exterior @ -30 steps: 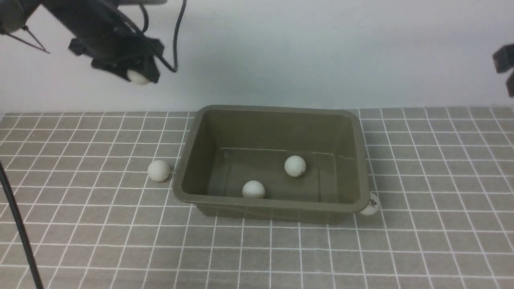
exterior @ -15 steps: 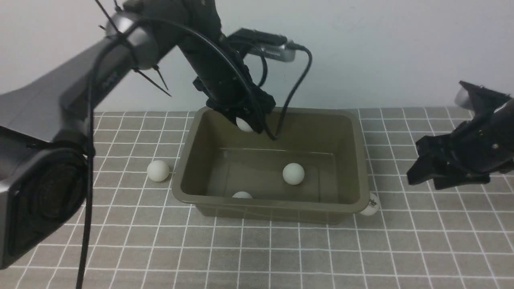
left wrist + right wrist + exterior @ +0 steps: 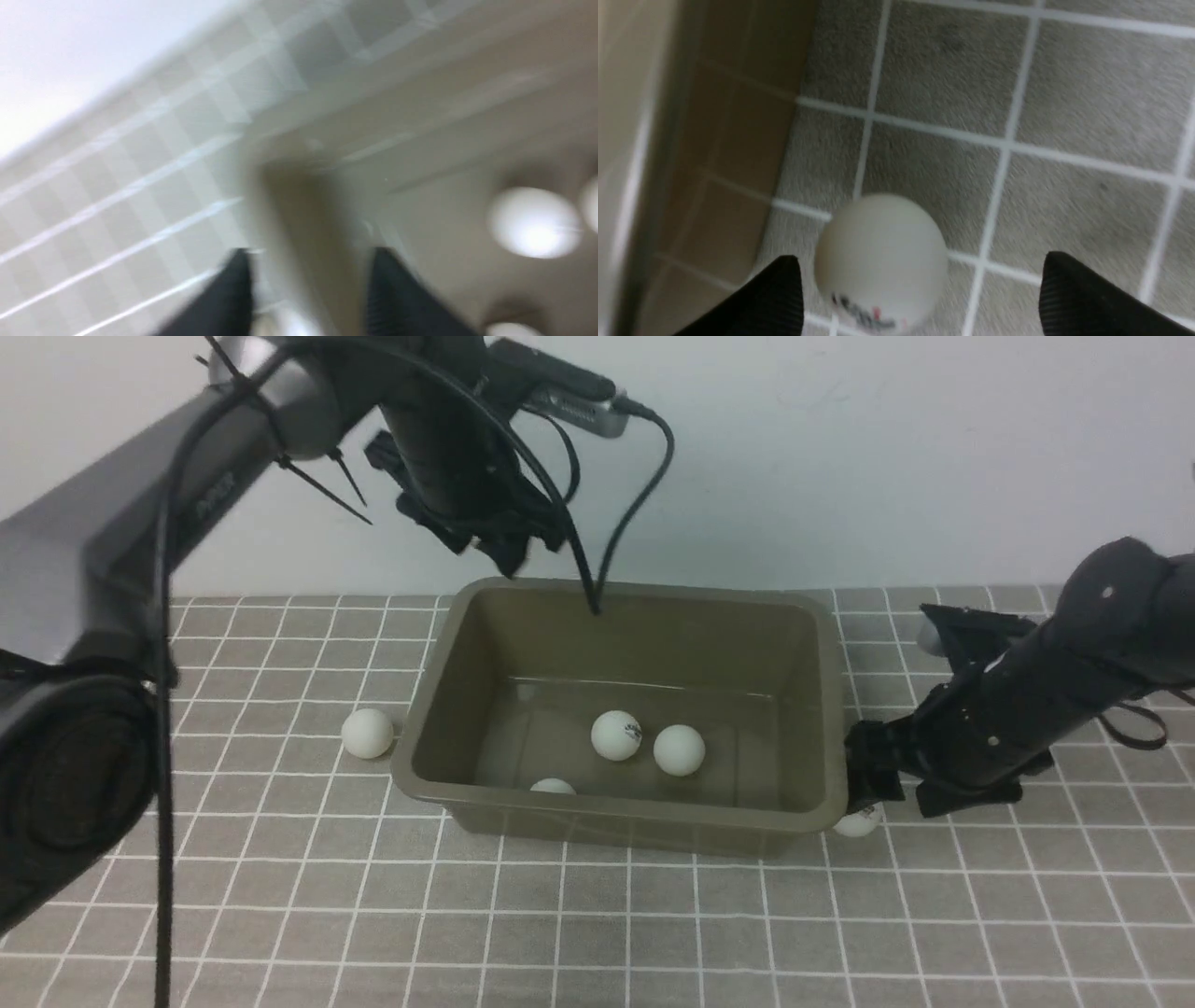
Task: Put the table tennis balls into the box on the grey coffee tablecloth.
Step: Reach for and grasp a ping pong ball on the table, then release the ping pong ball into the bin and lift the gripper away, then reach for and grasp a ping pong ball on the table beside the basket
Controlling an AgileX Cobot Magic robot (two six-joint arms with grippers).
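White balls [image 3: 616, 735], three, lie in the box [image 3: 644, 589]; two more sit on the cloth [image 3: 280, 896]: one ball [image 3: 367, 733] left of it, another ball [image 3: 857, 822] by its right front corner under our spread right claw [image 3: 896, 789]. Our left claw [image 3: 509, 546] hangs parted, empty.

Only the top of one table tennis ball [image 3: 553, 786] shows above the box's [image 3: 616, 814] near wall. At its near right corner, the rim and the right gripper [image 3: 892, 791] partly cover another ball [image 3: 857, 822]. The left wrist view is smeared, and the balls there are soft blobs [image 3: 532, 221].
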